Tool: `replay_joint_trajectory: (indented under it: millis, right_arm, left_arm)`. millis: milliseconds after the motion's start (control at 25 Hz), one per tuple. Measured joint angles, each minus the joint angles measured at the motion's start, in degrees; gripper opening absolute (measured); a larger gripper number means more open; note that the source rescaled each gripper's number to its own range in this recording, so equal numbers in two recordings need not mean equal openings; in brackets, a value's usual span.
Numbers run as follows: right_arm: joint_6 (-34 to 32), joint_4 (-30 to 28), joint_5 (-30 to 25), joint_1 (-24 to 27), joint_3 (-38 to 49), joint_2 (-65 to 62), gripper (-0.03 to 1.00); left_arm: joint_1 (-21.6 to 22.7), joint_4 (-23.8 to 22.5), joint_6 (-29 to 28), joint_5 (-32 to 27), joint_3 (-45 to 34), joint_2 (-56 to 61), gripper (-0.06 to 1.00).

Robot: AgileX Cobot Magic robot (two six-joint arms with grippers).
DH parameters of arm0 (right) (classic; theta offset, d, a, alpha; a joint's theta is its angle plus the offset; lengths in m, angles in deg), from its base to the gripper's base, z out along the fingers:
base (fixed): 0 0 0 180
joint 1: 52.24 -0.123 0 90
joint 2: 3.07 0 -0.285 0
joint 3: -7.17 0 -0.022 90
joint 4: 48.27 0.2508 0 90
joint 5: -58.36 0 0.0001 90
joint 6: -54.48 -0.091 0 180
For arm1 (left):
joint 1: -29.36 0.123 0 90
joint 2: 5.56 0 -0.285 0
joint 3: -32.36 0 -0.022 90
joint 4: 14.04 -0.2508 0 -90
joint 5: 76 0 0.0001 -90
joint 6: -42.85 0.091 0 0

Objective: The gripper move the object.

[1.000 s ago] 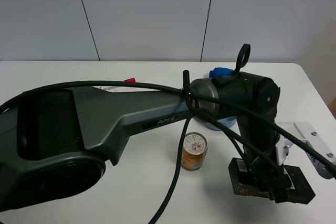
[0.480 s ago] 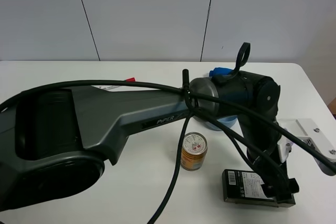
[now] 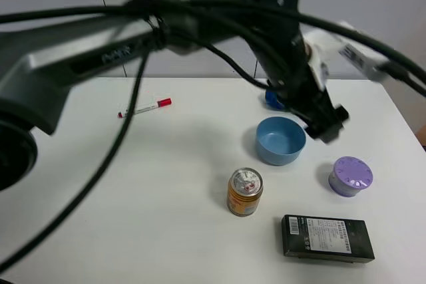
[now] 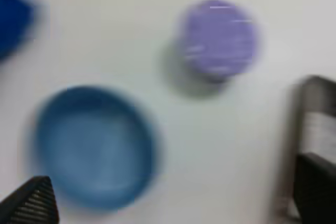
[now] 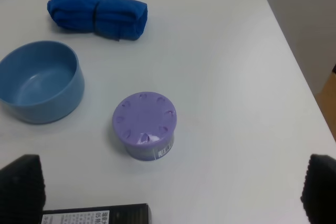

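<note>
The object, a flat black-and-dark-green box (image 3: 327, 237) with a white label, lies flat on the table at the front right. Its end shows in the left wrist view (image 4: 317, 129) and its edge in the right wrist view (image 5: 97, 215). My left gripper (image 3: 324, 123) hangs high above the table between the blue bowl and the purple container, well clear of the box. In the blurred left wrist view it (image 4: 173, 195) is open and empty. My right gripper (image 5: 170, 187) is open and empty, and does not show in the exterior view.
A blue bowl (image 3: 280, 140), a round purple lidded container (image 3: 351, 175), a small can (image 3: 245, 191), a red-capped marker (image 3: 145, 108) and a rolled blue cloth (image 5: 97, 15) lie on the white table (image 3: 133, 184). The table's right edge is near the container.
My left gripper let go of the box and rose up and back toward the bowl. The box stays flat at the front right. The purple container has come into view.
</note>
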Motion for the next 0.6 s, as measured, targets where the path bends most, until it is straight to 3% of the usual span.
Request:
replay_joint_trajectory:
  millis: [400, 600]
  right_arm:
    - [0.0, 0.0, 0.0, 0.0, 0.0, 0.0, 1.0]
    - [0.0, 0.0, 0.0, 0.0, 0.0, 0.0, 1.0]
  left_arm:
    - [26.68, -8.28, -1.4, -0.62, 0.0, 10.38, 0.74]
    - [37.12, -9.28, -2.3, -0.68, -3.28, 17.33, 0.94]
